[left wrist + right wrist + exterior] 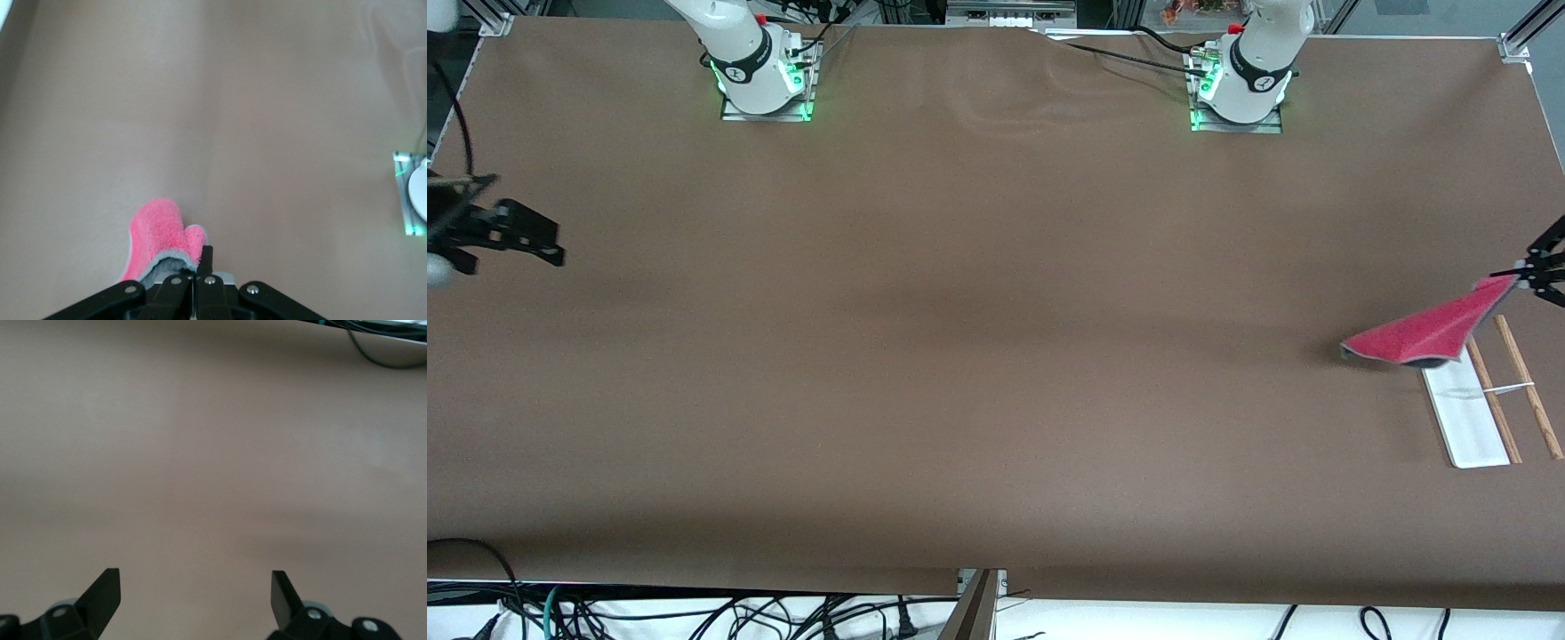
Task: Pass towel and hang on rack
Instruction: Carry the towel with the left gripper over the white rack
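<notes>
The pink-red towel (1423,333) hangs in the air, stretched from one pinched corner down over the end of the rack nearest the robots. My left gripper (1513,277) is shut on that corner, above the rack at the left arm's end of the table. In the left wrist view the towel (157,233) shows its pink side and grey edging at the closed left gripper (200,267). The rack stands upright, with a white base (1472,427), two wooden rods (1531,391) and a thin metal crosspiece (1510,388). My right gripper (551,244) is open and empty over the right arm's end of the table; it also shows in the right wrist view (193,587).
The brown table cover (978,338) is bare between the two arms. Both arm bases (765,80) stand along the edge farthest from the front camera. Cables (694,613) hang below the table's near edge. One base plate with green lights shows in the left wrist view (410,200).
</notes>
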You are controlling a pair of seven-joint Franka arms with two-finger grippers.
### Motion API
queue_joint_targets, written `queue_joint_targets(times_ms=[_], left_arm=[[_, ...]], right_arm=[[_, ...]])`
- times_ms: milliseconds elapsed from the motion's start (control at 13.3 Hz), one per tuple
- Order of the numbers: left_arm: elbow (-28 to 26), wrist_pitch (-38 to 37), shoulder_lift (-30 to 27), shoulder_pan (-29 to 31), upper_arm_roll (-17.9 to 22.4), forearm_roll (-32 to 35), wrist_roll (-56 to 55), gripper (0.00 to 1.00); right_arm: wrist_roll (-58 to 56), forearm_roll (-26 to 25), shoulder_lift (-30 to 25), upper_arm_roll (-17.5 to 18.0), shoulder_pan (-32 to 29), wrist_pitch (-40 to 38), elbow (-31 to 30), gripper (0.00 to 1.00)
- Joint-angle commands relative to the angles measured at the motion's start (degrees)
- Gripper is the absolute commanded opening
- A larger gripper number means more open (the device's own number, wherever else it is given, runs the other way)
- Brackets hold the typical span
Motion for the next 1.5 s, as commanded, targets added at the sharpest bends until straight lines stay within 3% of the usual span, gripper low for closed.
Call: queue_joint_targets(times_ms=[0, 225, 675, 825, 1425], left_arm=[[12.0, -3.1, 7.9, 1.2, 0.3, 1.7, 5.7, 0.0], [17.6, -2.3, 9.6, 0.7, 0.4, 4.2, 10.5, 0.0], [19.0, 3.7, 10.3, 0.9, 4.0, 4.2, 17.9, 0.0], [20.4, 5.0, 11.6, 1.0, 4.0, 4.2, 20.3, 0.0], [20.7, 8.7, 14.6, 2.0, 5.1, 4.2, 29.2, 0.0]], right_arm=[[0.2, -0.4, -4.1, 0.2, -0.9, -0.3, -5.7, 1.0], [0.1, -2.3, -5.3, 0.8, -1.0, -1.4, -8.2, 1.0], [0.8, -2.6, -7.9, 1.7, -1.0, -6.1, -8.1, 1.0], [0.2, -0.4, -7.2, 1.2, -1.0, -4.9, -8.1, 1.0], [1.9, -0.4, -5.9, 1.4, -0.9, -5.2, -7.6, 1.0]])
